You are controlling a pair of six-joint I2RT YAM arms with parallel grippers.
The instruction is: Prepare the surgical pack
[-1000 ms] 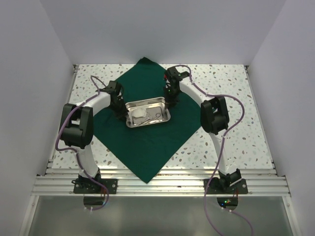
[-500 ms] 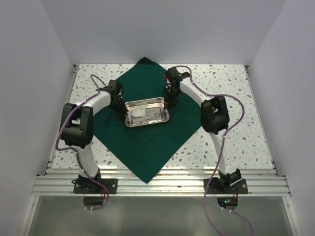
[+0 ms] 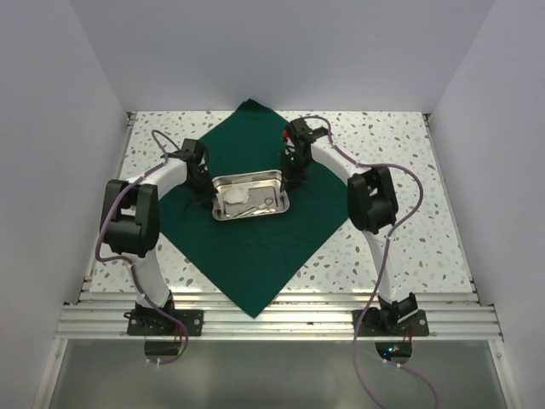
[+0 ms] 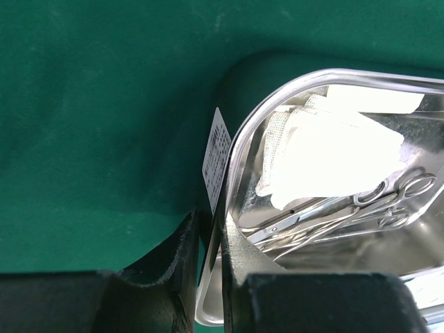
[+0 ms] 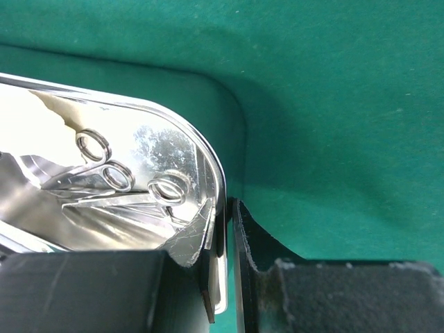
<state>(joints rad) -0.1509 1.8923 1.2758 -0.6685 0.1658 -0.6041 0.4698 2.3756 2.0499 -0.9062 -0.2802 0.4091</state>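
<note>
While the steel tray (image 3: pixel 252 175) sits mid-way on the green drape (image 3: pixel 255 256), which is spread as a diamond over the speckled surface (image 3: pixel 409 170), the left gripper (image 4: pixel 211 232) pinches its rim near 9 o'clock. The right gripper (image 5: pixel 227 211) pinches it near 2 o'clock, and both are narrowed on metal. Gauze (image 4: pixel 333 152) and scissors (image 4: pixel 378 201) lie inside.

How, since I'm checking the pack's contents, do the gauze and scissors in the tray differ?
The gauze is white, soft and crumpled; the scissors are shiny metal with ring handles. In the tray, the gauze sits left, the scissors' rings right. Both lie inside it.
</note>
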